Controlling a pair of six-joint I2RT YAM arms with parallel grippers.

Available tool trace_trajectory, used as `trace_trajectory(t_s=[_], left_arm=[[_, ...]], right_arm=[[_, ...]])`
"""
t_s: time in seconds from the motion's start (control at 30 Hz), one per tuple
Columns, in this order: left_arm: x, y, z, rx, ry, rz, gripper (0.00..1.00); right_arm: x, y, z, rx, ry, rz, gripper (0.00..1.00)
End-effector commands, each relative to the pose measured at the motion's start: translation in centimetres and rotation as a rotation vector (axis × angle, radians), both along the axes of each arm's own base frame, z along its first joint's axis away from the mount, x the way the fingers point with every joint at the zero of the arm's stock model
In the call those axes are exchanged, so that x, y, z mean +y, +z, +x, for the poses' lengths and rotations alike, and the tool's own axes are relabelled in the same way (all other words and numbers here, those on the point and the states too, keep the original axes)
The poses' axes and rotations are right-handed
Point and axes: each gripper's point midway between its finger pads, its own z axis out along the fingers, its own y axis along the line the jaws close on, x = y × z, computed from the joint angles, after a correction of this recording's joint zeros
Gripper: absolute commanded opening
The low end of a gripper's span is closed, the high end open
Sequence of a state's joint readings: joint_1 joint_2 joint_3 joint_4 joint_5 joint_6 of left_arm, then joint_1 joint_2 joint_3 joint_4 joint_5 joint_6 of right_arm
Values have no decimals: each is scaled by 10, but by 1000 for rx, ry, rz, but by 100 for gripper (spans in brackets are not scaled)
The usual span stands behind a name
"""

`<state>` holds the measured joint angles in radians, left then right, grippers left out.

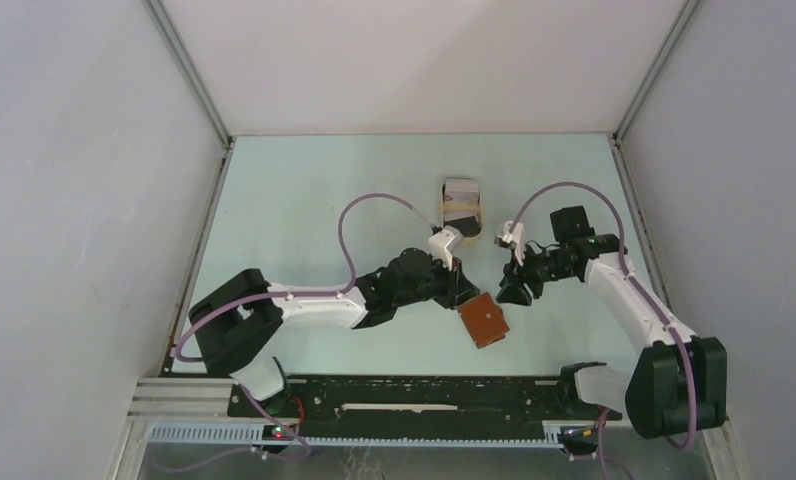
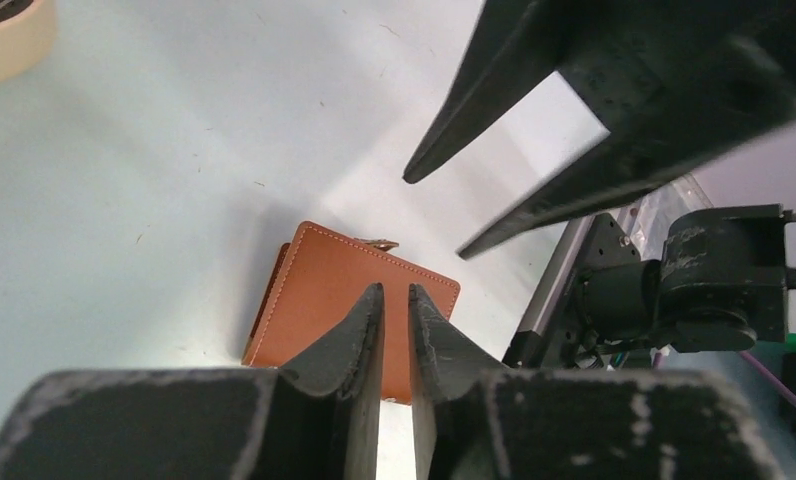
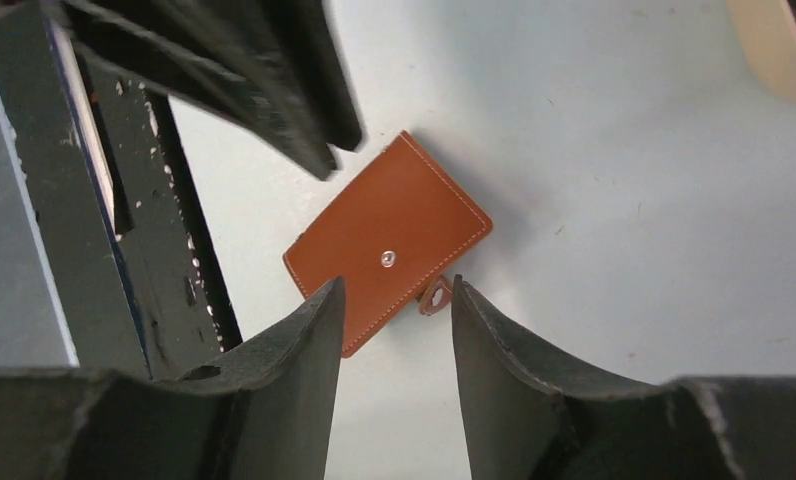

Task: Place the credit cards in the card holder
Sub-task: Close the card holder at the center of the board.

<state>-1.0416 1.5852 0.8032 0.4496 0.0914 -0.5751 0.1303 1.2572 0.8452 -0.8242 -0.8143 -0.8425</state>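
The reddish-brown card holder (image 1: 484,320) lies flat and folded shut on the table, its small metal stud facing up (image 3: 388,259). My left gripper (image 1: 460,288) hovers well above its left edge. In the left wrist view the left gripper (image 2: 396,292) shows only a narrow slit between its fingers, with nothing in it. My right gripper (image 1: 511,292) hangs above and right of the holder. The right wrist view shows the right gripper (image 3: 396,287) open and empty. The credit cards (image 1: 462,192) lie in a tan tray further back.
The tan tray (image 1: 444,210) stands behind both grippers, and its rim shows at the corner of both wrist views (image 2: 19,45) (image 3: 774,55). The black base rail (image 1: 414,395) runs along the near edge. White enclosure walls close in both sides.
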Motion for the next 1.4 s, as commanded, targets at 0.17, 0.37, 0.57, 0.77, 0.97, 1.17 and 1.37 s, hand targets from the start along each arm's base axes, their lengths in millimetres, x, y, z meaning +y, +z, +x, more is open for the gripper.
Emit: trace_trajectory(t_s=[0.17,0.37,0.57,0.77,0.97,1.17,1.37], left_arm=[[-24,-6,2,-113,-98,-62,10],[-33,-29,5,-101,-114,-41,8],[-37,-44,8,-92,-117,-14,7],[-39,-53,9,-80,-113,-1,7],[-40,-65,12,-55,-104,22,7],[-37,-68,15,-45,-86,31,6],[-36,-71,16,-39,-80,39,5]], right_arm=[[-7,-15,-3,31,-16,-32,49],[-10,-25,1,108,-75,-61,48],[-11,-38,3,188,-109,-106,48],[-7,-43,6,200,-117,-131,48],[-3,-46,11,209,-139,-145,44],[-2,-47,9,228,-124,-157,35],[-3,-49,9,228,-126,-167,34]])
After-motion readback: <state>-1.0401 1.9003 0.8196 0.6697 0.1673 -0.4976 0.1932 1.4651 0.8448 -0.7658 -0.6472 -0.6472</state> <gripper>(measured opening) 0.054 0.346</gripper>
